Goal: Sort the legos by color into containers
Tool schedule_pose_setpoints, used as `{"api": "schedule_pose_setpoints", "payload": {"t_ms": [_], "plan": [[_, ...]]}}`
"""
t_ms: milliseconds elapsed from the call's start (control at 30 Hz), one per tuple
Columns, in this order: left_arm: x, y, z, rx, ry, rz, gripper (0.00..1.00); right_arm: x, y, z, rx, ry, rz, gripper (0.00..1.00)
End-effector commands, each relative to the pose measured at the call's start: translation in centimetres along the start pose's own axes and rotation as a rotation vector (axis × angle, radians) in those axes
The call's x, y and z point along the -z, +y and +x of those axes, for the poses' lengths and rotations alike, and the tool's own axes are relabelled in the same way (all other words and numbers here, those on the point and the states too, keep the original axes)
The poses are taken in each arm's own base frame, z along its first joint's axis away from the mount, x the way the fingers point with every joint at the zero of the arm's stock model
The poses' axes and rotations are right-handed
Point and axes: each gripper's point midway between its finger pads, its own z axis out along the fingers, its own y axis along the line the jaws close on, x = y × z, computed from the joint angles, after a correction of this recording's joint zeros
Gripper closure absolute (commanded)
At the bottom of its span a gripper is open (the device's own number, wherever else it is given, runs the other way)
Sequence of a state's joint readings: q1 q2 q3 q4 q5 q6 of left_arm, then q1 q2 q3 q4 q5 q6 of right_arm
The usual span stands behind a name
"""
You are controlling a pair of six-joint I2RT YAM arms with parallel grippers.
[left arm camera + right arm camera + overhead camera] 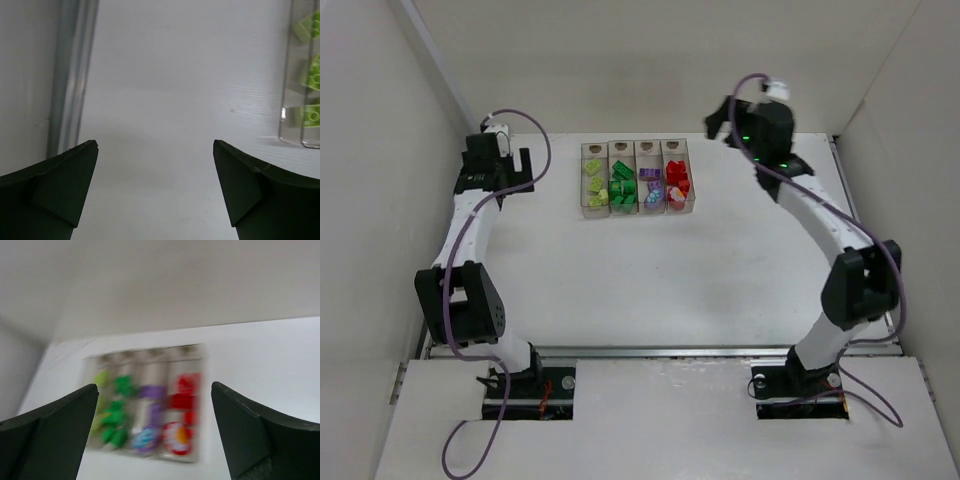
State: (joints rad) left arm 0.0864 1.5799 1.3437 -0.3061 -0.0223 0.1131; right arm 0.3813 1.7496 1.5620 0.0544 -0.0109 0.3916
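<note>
White table (620, 280) inside pale walls (380, 150), containers (638, 177) at the far middle, legos (622, 187) inside them by color, my left gripper (155, 142) wide open, empty, its camera catching only yellow-green bricks (314, 79) at the edge, my right gripper (153, 385) spread wide, empty, its view blurred.
</note>
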Motion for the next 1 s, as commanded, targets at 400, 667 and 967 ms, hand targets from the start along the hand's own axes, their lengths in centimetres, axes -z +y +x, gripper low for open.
{"api": "schedule_pose_setpoints", "payload": {"t_ms": [400, 667, 967], "plan": [[4.5, 11.1, 3.0, 0.179, -0.072, -0.429, 0.01, 17.7, -26.0, -5.2, -0.045, -0.296, 0.932, 0.00], [5.2, 11.1, 3.8, 0.190, -0.078, -0.438, 0.01, 17.1, -26.2, -5.6, -0.059, -0.250, 0.961, 0.00], [6.3, 10.7, 4.5, 0.201, -0.093, -0.429, 0.01, 16.8, -26.4, -4.7, -0.077, -0.226, 0.959, 0.00]]}}
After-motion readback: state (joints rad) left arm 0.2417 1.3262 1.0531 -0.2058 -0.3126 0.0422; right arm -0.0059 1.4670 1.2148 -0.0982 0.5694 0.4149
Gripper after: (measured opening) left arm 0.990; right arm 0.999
